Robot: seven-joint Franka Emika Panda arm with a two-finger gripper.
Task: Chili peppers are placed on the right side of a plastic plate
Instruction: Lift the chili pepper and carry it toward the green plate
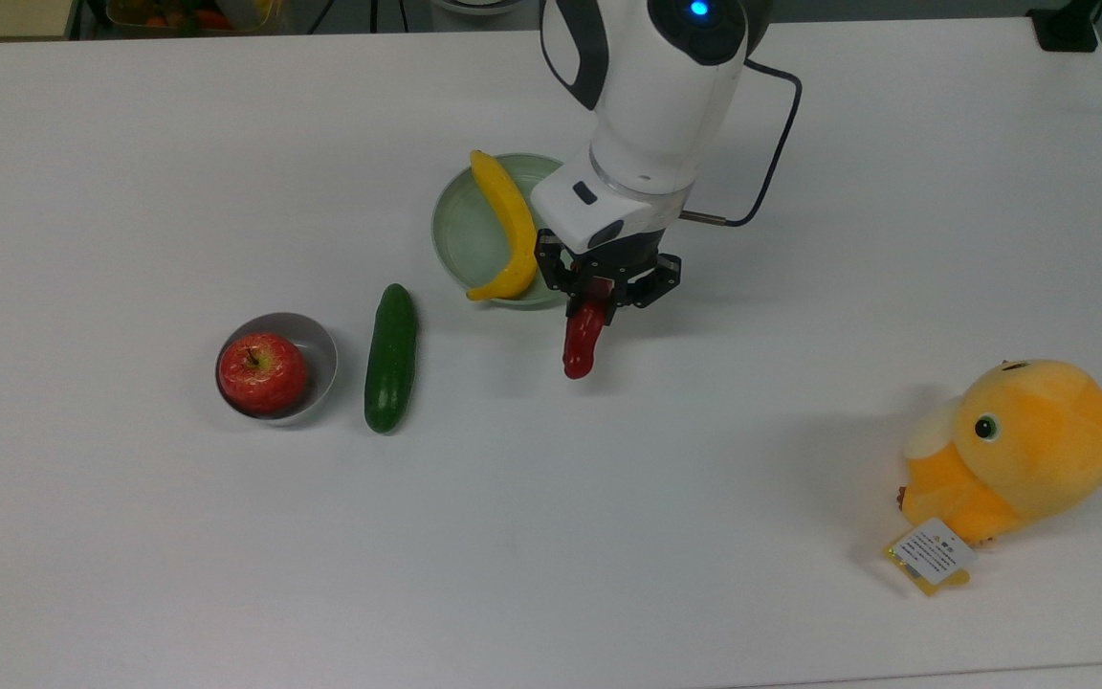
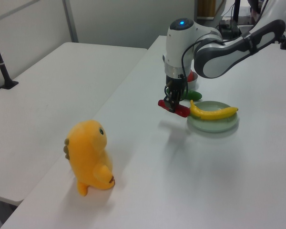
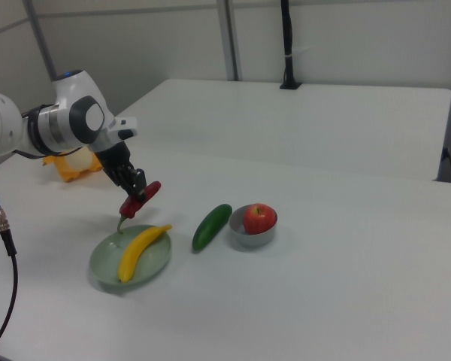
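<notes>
Setting: a white tabletop [image 1: 551,536], with a second white table and grey partition walls behind it in the left and right views.
Plate: the pale green plastic plate [image 1: 460,230] lies near the middle of the tabletop with a yellow banana [image 1: 510,230] across it; the part towards the top view's right is covered by the arm.
Pepper: the dark red chili pepper [image 1: 582,340] is off the tabletop, held by its middle, its red tip pointing down the top view and hanging past the plate's near rim. In the right view [image 3: 139,197] it sits above the plate's far edge, with the green stem curving down towards the plate.
Jaws: the gripper [image 1: 599,292] has its jaws closed around the pepper's middle, seen also in the left view [image 2: 171,102].
Other things: a green cucumber [image 1: 390,357] and a grey bowl [image 1: 321,359] holding a red apple [image 1: 262,372] lie towards the top view's left of the plate; an orange plush toy [image 1: 1015,450] sits well apart at the top view's right.
Done: the pepper is picked up and carried to the plate's edge.
Left: by my reading, bring it to the tabletop beside the plate, on the cucumber's side, lower it, open the jaws and withdraw.
Caution: the cucumber leaves limited room, so the pepper may end up leaning on it or on the rim.
</notes>
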